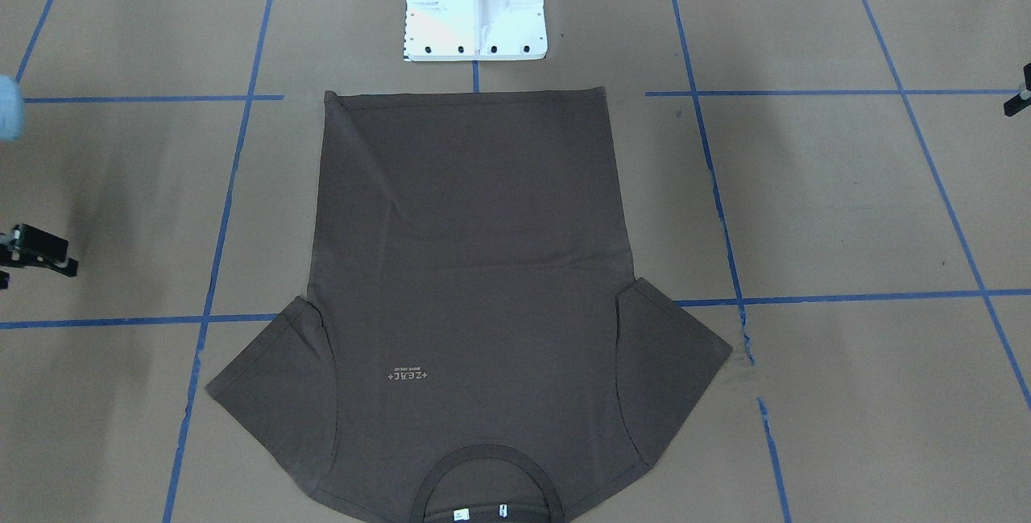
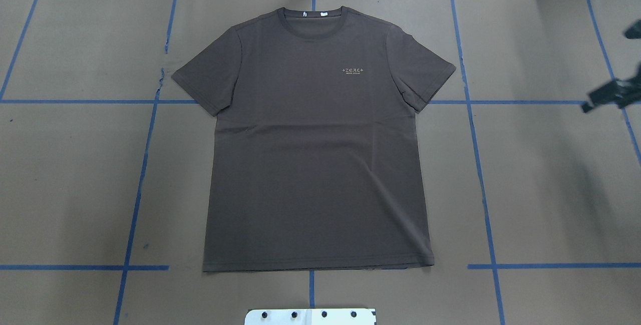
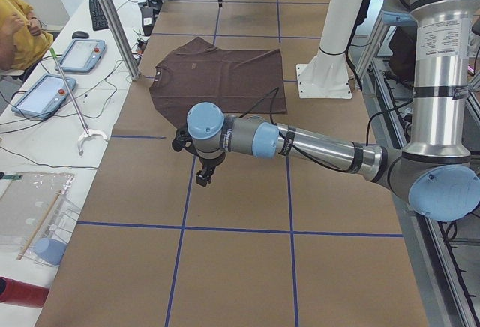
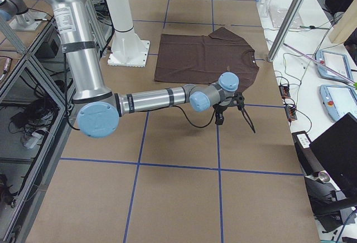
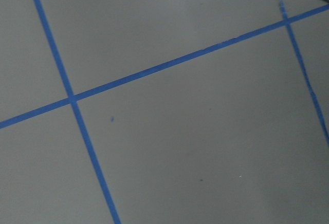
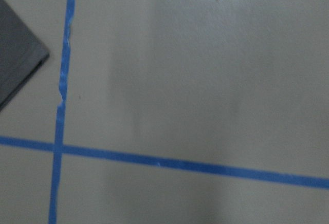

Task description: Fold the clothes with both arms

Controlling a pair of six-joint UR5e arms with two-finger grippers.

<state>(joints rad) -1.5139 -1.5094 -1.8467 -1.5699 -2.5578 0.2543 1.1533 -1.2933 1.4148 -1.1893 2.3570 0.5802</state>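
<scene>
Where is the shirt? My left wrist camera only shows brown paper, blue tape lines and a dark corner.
Observer: The brown T-shirt lies flat in the middle of the table, with its logo facing up.
Operator: Is my left claw touching it?
Observer: No. The left claw hangs over a bare part of the table off to one side, apart from the shirt.
Operator: What about the other claw?
Observer: The right claw hangs over bare table on the shirt's opposite side, also apart from it.
</scene>
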